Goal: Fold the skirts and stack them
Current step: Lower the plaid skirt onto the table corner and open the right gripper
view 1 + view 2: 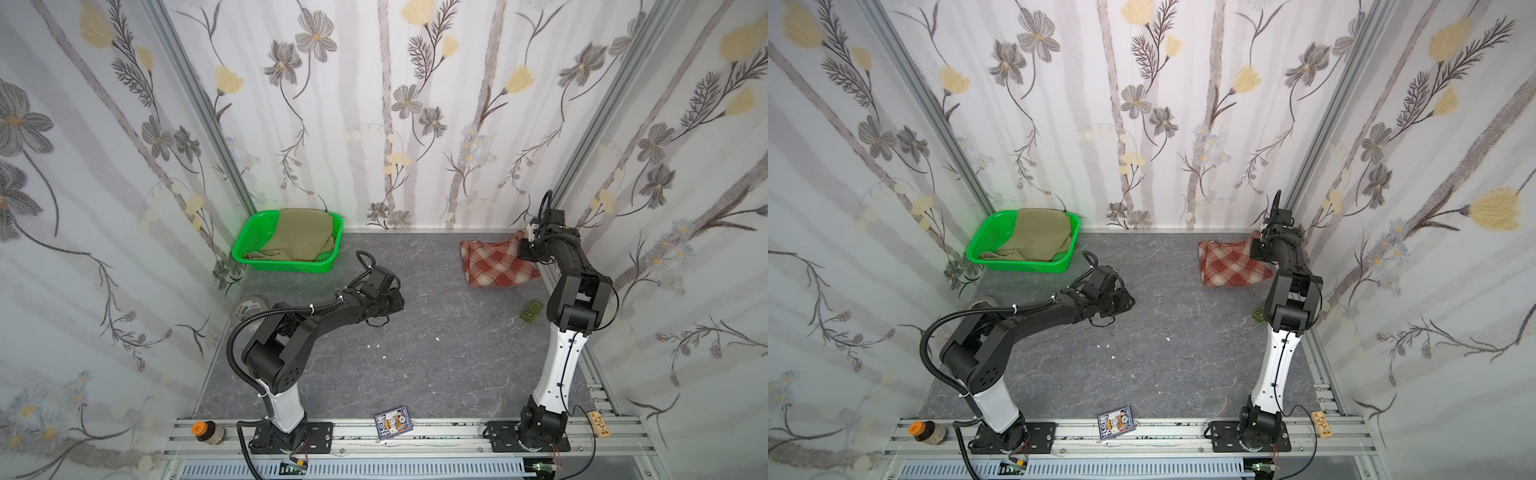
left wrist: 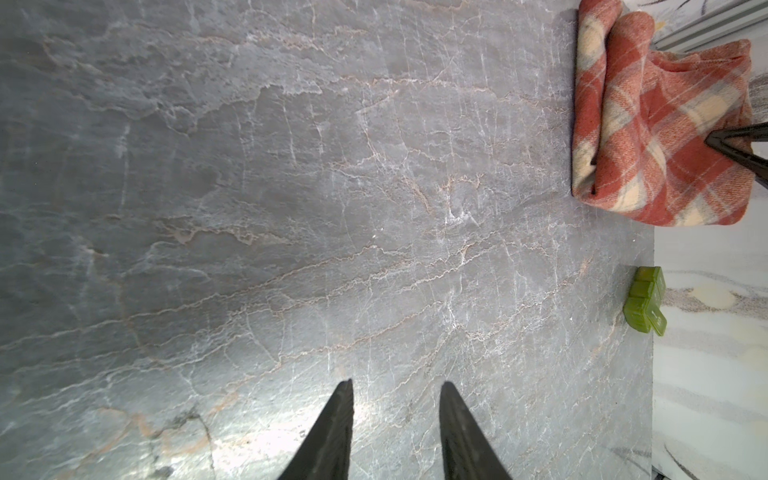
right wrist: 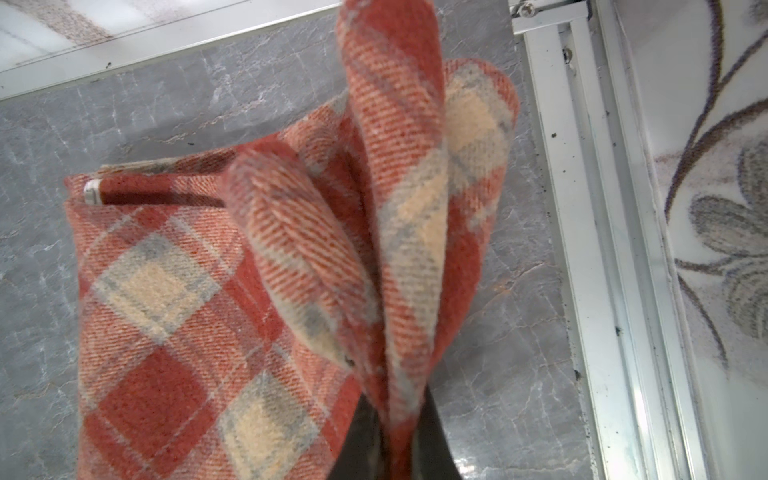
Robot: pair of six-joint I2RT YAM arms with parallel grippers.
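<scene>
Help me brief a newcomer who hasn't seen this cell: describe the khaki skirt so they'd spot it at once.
Look to the far left corner of the grey table, where a green basket stands. The khaki skirt lies crumpled inside it. It is plain and smooth, unlike the red plaid skirt at the far right.

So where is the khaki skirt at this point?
In both top views the khaki skirt sits bunched inside the green basket, at the far-left corner of the table; the plaid skirt lies far right.
</scene>
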